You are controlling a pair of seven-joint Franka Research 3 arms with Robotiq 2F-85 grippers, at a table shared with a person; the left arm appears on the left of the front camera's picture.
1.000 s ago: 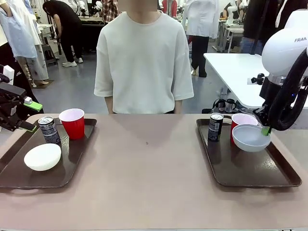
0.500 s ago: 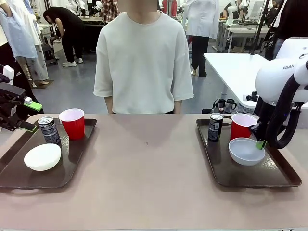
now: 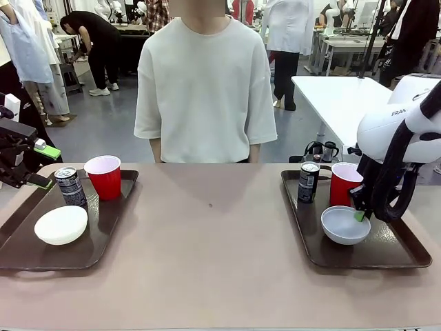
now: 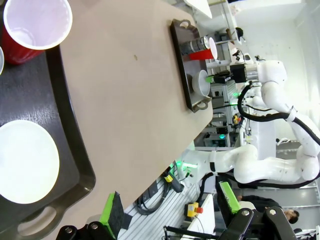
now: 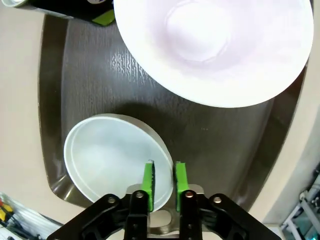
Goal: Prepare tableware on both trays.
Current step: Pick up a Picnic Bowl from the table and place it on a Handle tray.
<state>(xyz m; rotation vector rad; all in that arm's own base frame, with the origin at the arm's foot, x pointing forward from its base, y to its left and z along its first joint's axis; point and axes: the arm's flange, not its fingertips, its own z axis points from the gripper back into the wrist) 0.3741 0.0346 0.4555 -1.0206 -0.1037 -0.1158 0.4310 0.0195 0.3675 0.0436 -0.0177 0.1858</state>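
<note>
On the right tray (image 3: 386,255) stand a dark can (image 3: 308,182) and a red cup (image 3: 344,184). In front of them a white bowl (image 3: 343,225) rests low on the tray, and my right gripper (image 3: 360,216) is shut on its right rim. From the right wrist, the bowl (image 5: 112,160) has its rim pinched in the gripper (image 5: 164,177), with the cup's pale inside (image 5: 215,50) beyond. The left tray (image 3: 103,238) holds a red cup (image 3: 103,177), a can (image 3: 70,187) and a white bowl (image 3: 61,225). My left gripper (image 3: 43,165) hovers open at that tray's far left.
A person in a pale shirt (image 3: 205,83) stands at the table's far side, hands not over it. Bare table top (image 3: 210,234) lies between the trays. The left wrist view has the left tray's rim (image 4: 75,150), its cup (image 4: 35,25) and bowl (image 4: 25,160).
My right gripper has come down and leftward with the bowl, from above the tray to low on it in front of the red cup. The left arm has stayed still.
</note>
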